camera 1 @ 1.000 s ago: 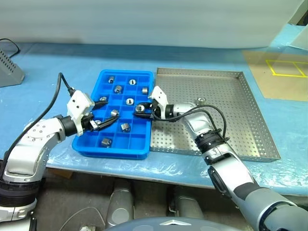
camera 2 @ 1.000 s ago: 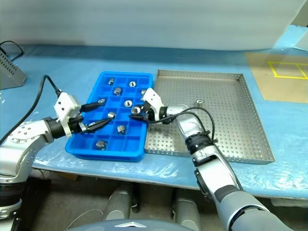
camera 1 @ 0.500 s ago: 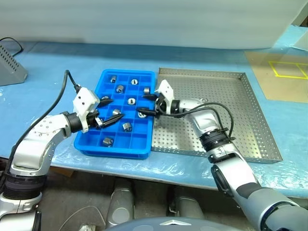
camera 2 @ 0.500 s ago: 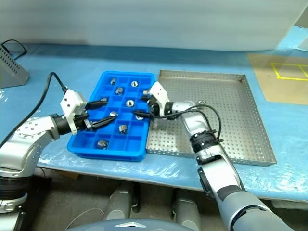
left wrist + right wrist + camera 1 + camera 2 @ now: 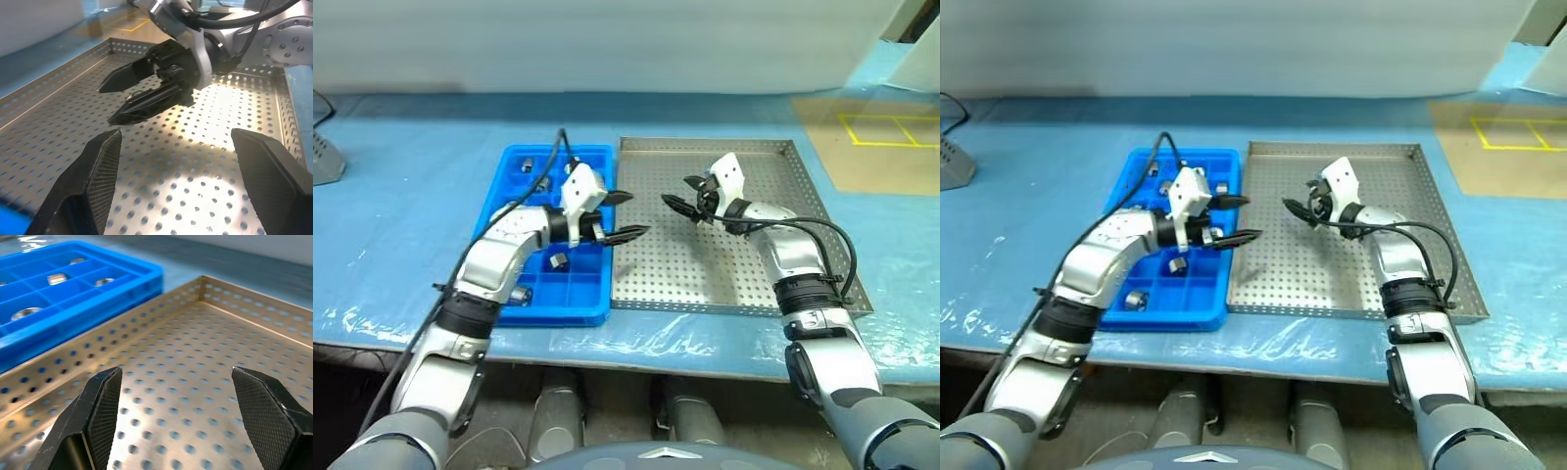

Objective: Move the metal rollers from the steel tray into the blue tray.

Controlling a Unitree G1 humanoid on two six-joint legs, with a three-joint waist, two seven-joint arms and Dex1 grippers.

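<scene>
**Both arms over the steel tray, fingers spread and empty**

I see the steel tray (image 5: 744,284), a square grey metal tray with a dotted perforated floor and a low rim, lying flat on the blue-covered table (image 5: 401,225). Touching its left side is the blue tray (image 5: 590,308), bright plastic split into small square compartments, its long axis running away from me. Several metal rollers (image 5: 560,260), short shiny silver rings, sit in separate compartments; which way each points I cannot tell. The left gripper (image 5: 625,215) reaches across the blue tray's edge, fingers wide apart, holding nothing. The right gripper (image 5: 681,195) faces it above the perforated floor, fingers also spread and empty.
</scene>
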